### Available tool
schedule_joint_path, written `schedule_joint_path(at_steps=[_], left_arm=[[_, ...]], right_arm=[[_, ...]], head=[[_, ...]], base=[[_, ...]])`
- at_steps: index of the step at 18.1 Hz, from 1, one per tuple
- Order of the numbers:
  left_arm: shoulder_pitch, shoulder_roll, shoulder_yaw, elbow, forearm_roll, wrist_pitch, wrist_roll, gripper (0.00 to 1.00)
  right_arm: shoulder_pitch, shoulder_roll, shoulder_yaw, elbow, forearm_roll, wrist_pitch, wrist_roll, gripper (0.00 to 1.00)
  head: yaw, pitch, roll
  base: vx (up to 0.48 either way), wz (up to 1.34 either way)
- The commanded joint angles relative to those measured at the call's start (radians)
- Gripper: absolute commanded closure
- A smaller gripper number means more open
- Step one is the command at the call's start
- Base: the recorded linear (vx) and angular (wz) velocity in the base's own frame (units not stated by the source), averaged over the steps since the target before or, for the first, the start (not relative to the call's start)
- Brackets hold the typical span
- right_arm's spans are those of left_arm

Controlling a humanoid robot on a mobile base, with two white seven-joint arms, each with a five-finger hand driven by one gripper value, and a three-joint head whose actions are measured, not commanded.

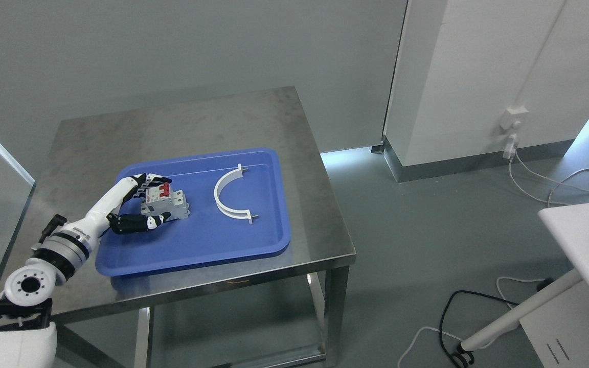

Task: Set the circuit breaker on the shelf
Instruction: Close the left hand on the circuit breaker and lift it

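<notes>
Nearest the lens, at the lower left of the frame, the robot's white left arm [44,260] rises from the bottom corner toward the middle left; its left hand [138,204] has fingers curled around the circuit breaker [164,203], the upper fingers over the red switches and the thumb beneath the grey body, so the hand appears to be gripping it; whether the breaker is lifted or resting on the surface I cannot tell; it sits in the left part of the blue tray [197,245]; right of it, well apart, lies a white curved bracket [223,197]; the tray rests on a steel table [182,122]; cables [555,181] trail across the grey floor at the right.
</notes>
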Motion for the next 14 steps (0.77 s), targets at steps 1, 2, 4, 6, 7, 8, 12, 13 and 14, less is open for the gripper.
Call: schedule_joint_path(at_steps=[1,2,4,6,7,8,12,13,14], left_arm=[[-0.007,-0.004,-0.005,0.046,-0.029,-0.052,0.0,0.7],[-0.007,-0.019,0.004,0.049,-0.029,-0.08,0.0,0.77],[-0.01,-0.057,0.041,0.051,-0.027,-0.117,0.009,0.82],[-0.047,-0.137,0.1,0.043,-0.018,-0.16,0.012,0.83],[-0.085,-0.19,0.184,0.039,-0.015,-0.166,0.012,0.83],[-0.126,-0.251,0.279,0.039,-0.01,-0.18,0.012,0.83],[-0.182,-0.305,0.461,0.037,0.141,-0.398,0.235,0.81],[-0.167,-0.305,0.464,0.029,0.149,-0.402,0.318,0.81],[-0.16,-0.305,0.464,0.008,0.152,-0.402,0.387,0.81]], right_arm=[[0.0,-0.017,0.02,0.002,0.0,0.059,0.0,0.0],[0.0,-0.017,0.02,0.0,0.0,0.059,0.0,0.0],[0.0,-0.017,0.02,0.0,0.0,0.059,0.0,0.0],[0.0,-0.017,0.02,0.0,0.0,0.059,0.0,0.0],[0.0,-0.017,0.02,0.0,0.0,0.059,0.0,0.0],[0.0,-0.017,0.02,0.0,0.0,0.059,0.0,0.0],[0.0,-0.017,0.02,0.0,0.0,0.059,0.0,0.0],[0.0,-0.017,0.02,0.0,0.0,0.059,0.0,0.0],[0.0,-0.017,0.02,0.0,0.0,0.059,0.0,0.0]], head=[[0.0,0.0,0.0],[0.0,0.0,0.0],[0.0,0.0,0.0],[0.0,0.0,0.0],[0.0,0.0,0.0],[0.0,0.0,0.0],[0.0,0.0,0.0],[0.0,0.0,0.0],[0.0,0.0,0.0]], base=[[0.0,0.0],[0.0,0.0],[0.0,0.0],[-0.002,-0.04],[-0.005,-0.07],[-0.033,0.01],[-0.11,0.07],[-0.2,0.1],[-0.243,0.03]])
